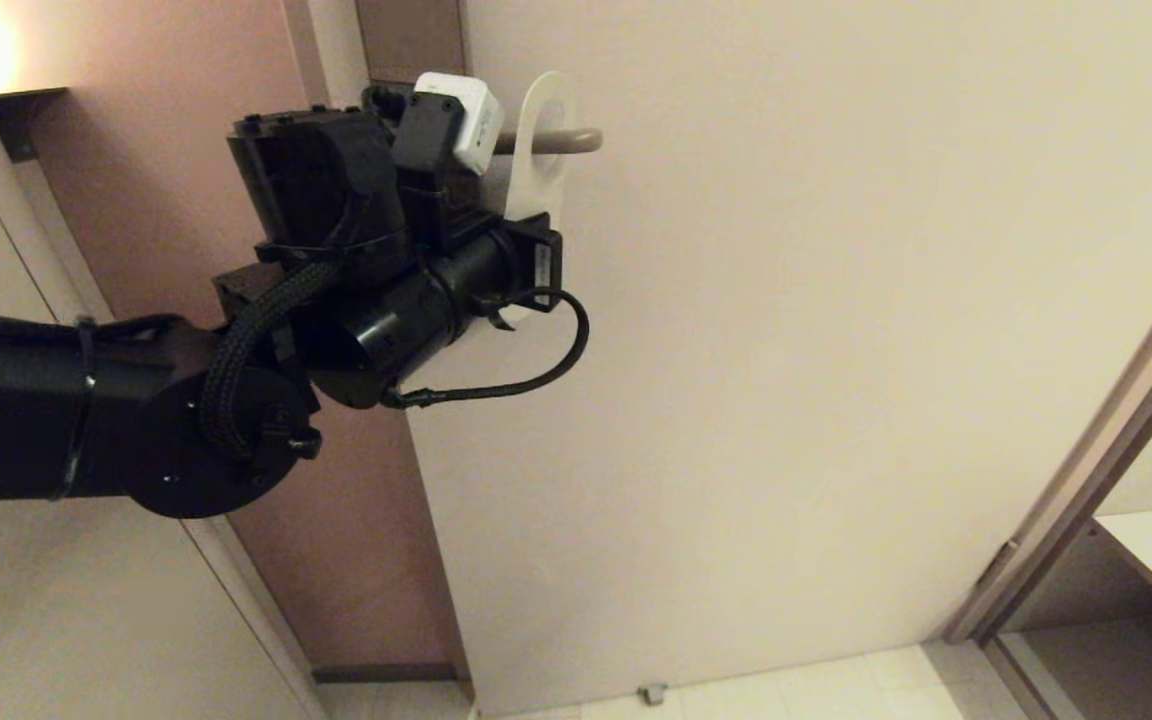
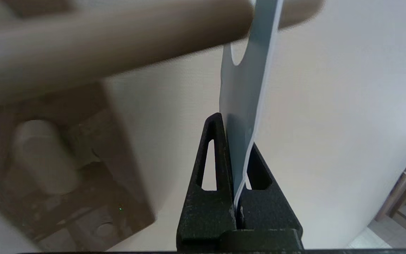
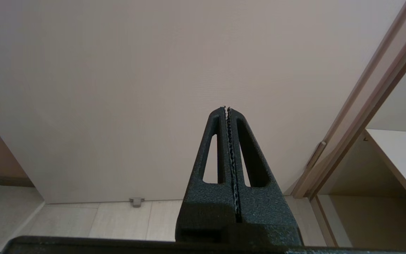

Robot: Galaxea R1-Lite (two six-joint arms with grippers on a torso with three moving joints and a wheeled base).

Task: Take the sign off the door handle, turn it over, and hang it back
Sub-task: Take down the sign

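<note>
The left gripper [image 2: 237, 155] is raised to the door [image 1: 836, 350], its fingers [image 2: 210, 169] pinched tight on the lower part of the sign [image 2: 247, 91], which runs edge-on between them. In the left wrist view the face of the sign turned toward the lock plate [image 2: 93, 148] is teal-blue. The sign hangs on the door handle [image 1: 561, 141]: the rod passes through the oval hole, and in the head view the card's white side [image 1: 543, 150] faces outward near the handle's free end. A thumb-turn knob [image 2: 42, 155] sits on the plate, blurred. The right gripper [image 3: 228, 141] is parked well away from the handle, facing the bare lower door above the floor [image 3: 93, 218], its fingers [image 3: 211, 155] pressed together on nothing.
</note>
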